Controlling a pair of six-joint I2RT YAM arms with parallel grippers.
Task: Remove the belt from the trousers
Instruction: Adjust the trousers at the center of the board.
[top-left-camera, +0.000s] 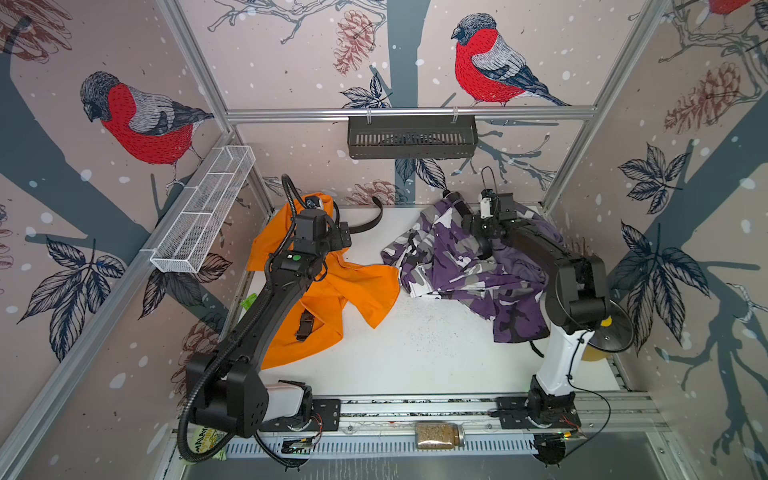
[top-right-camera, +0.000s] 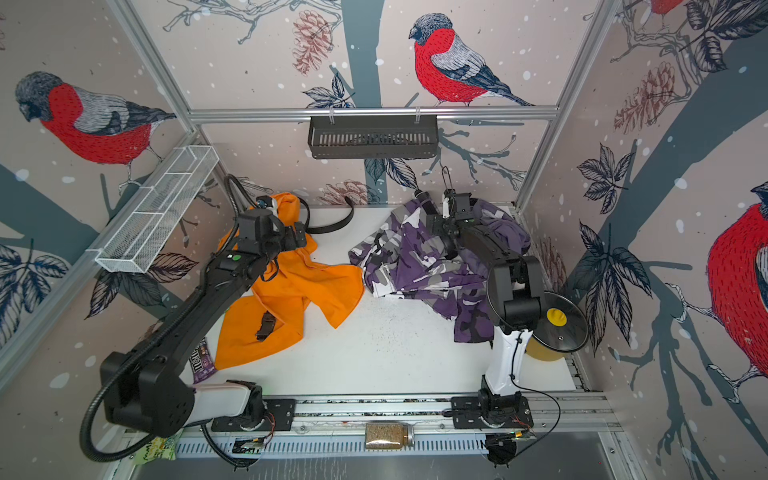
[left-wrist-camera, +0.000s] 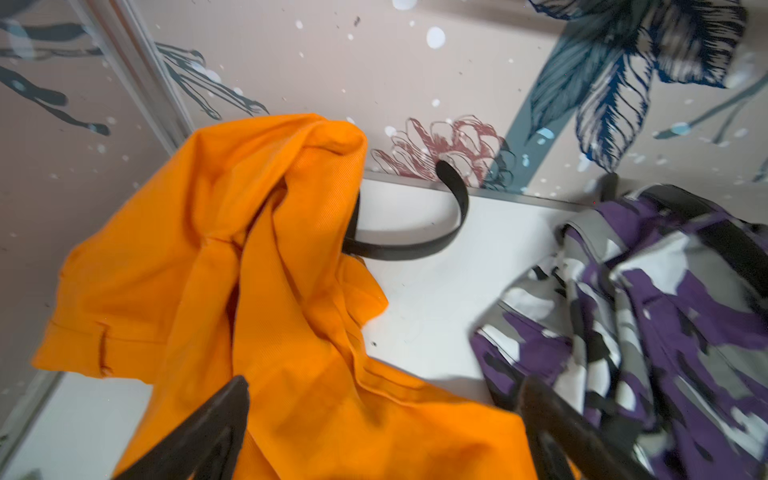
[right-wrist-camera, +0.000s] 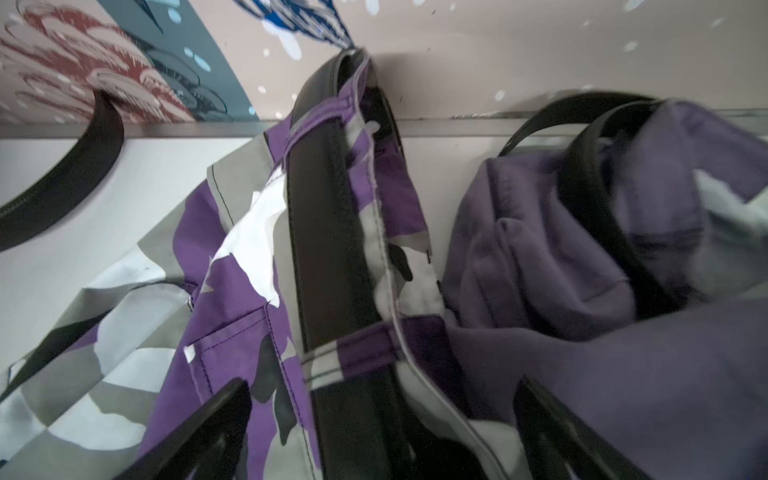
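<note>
Orange trousers (top-left-camera: 353, 286) lie crumpled at about 9 o'clock on the white desk (top-left-camera: 415, 357), with one fold raised near the back wall at 11 o'clock; a black belt (top-left-camera: 368, 222) comes out from under that fold and curls across the bare desk toward 12 o'clock, its free tip lifted against the wall, the rest hidden in the cloth; a black buckle (top-left-camera: 304, 326) lies on the orange cloth toward 8 o'clock; the left fingers (left-wrist-camera: 208, 432) hang spread wide high above the orange cloth, released and grasping nothing; camouflage trousers (top-left-camera: 453, 266) in purple, grey and white are heaped at about 2 o'clock, just beside the orange pair; a second belt (right-wrist-camera: 328, 249) is threaded through their waist loops, and in the right wrist view it runs between the right fingers (right-wrist-camera: 208, 428), which stand wide apart over the waistband; whether they touch the strap cannot be told; a glass jar (top-left-camera: 439, 435) lies on the front rail at 6 o'clock
</note>
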